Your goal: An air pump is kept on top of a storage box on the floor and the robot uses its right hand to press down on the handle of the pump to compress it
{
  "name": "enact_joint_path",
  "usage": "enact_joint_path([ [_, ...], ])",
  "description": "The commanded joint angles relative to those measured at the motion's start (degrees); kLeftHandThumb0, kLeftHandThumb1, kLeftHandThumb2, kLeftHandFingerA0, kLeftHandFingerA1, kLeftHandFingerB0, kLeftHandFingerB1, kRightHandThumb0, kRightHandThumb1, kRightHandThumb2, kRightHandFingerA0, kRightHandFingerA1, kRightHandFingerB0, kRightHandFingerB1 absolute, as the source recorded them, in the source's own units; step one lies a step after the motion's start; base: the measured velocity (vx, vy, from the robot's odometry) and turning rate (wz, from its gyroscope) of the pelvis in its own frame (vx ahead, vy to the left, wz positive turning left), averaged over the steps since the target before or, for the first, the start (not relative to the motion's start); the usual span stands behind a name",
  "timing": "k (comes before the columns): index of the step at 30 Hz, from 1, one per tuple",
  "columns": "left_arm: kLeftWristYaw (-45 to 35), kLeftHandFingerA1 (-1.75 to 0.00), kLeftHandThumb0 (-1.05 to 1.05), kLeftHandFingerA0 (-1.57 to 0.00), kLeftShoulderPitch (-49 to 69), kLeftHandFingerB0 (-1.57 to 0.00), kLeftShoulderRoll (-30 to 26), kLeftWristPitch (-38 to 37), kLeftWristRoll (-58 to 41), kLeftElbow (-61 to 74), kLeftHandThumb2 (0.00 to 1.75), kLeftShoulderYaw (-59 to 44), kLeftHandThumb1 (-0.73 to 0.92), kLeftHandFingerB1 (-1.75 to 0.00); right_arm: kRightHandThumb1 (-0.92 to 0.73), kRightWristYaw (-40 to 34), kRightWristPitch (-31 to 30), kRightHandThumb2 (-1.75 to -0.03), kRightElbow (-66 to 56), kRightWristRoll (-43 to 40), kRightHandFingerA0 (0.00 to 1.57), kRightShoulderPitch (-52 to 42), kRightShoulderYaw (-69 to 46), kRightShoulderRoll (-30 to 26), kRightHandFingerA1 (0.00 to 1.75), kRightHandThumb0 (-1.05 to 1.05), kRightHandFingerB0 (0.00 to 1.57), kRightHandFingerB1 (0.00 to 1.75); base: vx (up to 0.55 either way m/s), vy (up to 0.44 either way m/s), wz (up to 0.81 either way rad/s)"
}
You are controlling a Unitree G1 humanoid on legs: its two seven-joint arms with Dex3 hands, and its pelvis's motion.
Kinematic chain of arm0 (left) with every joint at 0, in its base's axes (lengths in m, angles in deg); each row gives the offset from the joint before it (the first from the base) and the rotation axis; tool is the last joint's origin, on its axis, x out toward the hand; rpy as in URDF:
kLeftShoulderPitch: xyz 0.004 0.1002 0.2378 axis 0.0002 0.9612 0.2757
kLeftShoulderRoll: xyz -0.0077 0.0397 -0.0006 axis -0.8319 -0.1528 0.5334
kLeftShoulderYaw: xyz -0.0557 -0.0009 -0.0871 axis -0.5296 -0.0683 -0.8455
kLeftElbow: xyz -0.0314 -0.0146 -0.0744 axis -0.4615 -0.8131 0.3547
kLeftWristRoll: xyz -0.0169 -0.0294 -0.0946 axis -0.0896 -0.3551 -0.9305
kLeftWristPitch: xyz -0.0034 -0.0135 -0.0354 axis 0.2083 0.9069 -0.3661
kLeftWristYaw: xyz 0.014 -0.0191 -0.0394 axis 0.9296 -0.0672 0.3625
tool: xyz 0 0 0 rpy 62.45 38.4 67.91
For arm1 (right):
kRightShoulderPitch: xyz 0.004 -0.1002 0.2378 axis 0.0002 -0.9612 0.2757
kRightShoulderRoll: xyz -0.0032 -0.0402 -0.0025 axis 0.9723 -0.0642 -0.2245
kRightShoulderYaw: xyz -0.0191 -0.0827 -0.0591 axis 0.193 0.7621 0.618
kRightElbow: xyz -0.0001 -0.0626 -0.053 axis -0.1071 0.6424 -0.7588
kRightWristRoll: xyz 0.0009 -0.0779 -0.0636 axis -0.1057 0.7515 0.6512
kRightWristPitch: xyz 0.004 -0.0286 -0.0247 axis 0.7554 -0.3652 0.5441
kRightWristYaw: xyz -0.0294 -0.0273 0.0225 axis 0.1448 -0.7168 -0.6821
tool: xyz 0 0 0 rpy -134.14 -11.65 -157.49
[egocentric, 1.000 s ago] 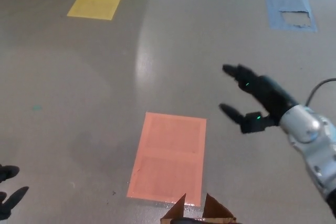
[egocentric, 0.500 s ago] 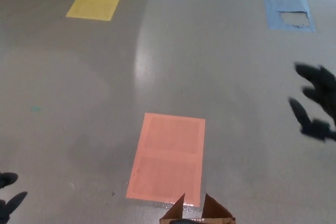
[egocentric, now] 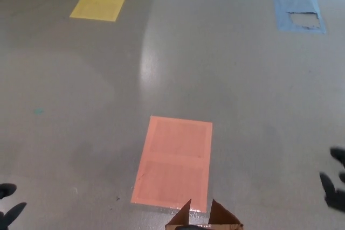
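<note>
Only the top flaps of a brown cardboard box [egocentric: 204, 218] poke up at the bottom edge of the head view; the air pump does not show. My right hand [egocentric: 335, 182] is at the right edge, low, with its black fingers spread and nothing in it. My left hand [egocentric: 9, 204] shows only as two dark fingertips, set apart, in the bottom left corner. Both hands are far from the box.
The grey floor carries an orange rectangle [egocentric: 173, 161] just beyond the box, a yellow rectangle [egocentric: 100, 0] at the far left, and a torn blue rectangle [egocentric: 298, 11] at the far right.
My right hand has drawn back from mid-right of the picture, down and to the right, until only its fingers show at the edge. The left hand has barely moved.
</note>
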Motion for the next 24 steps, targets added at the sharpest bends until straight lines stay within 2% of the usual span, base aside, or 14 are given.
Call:
enact_joint_path([
  [1,0.4,-0.32,-0.77,-0.24,0.3,-0.16,-3.3,0.4,0.8,-0.7,0.65,0.3,0.84,-0.28,-0.88,-4.1,2.0,-0.67,16.9,-3.1,0.12,1.3,-3.2,-1.8,0.28,-0.58,0.12,0.27,0.00,0.000,0.00],
  [2,0.1,-0.31,-0.75,-0.24,0.0,-0.15,-3.2,0.7,0.5,-0.7,0.65,0.1,0.84,-0.27,-0.68,-3.3,1.3,-0.96,17.7,-3.2,0.03,1.7,-3.2,-2.0,0.39,-0.66,0.06,0.36,0.00,0.000,0.00],
  [8,0.6,-0.30,-0.76,-0.23,0.0,-0.16,-3.3,0.4,0.5,-0.6,0.66,0.1,0.84,-0.27,-0.72,-1.1,-0.1,-0.99,20.8,-0.6,0.04,4.6,-0.5,-2.9,0.33,-0.65,0.04,0.31,0.00,0.000,0.00],
  [23,0.4,-0.31,-0.75,-0.24,-0.1,-0.16,-3.2,0.7,0.4,-1.0,0.65,0.3,0.84,-0.28,-0.74,0.2,1.1,-1.00,22.4,0.6,0.06,5.5,4.4,-3.6,0.40,-0.66,0.03,0.31,0.00,0.000,0.00],
  [24,0.2,-0.43,-0.77,-0.16,-0.2,-0.11,-3.2,0.6,0.3,-1.0,0.96,0.2,0.68,-0.40,-0.73,0.3,1.1,-0.99,22.4,0.3,0.07,5.5,4.4,-3.6,0.40,-0.64,0.01,0.32,0.00,0.000,0.00],
])
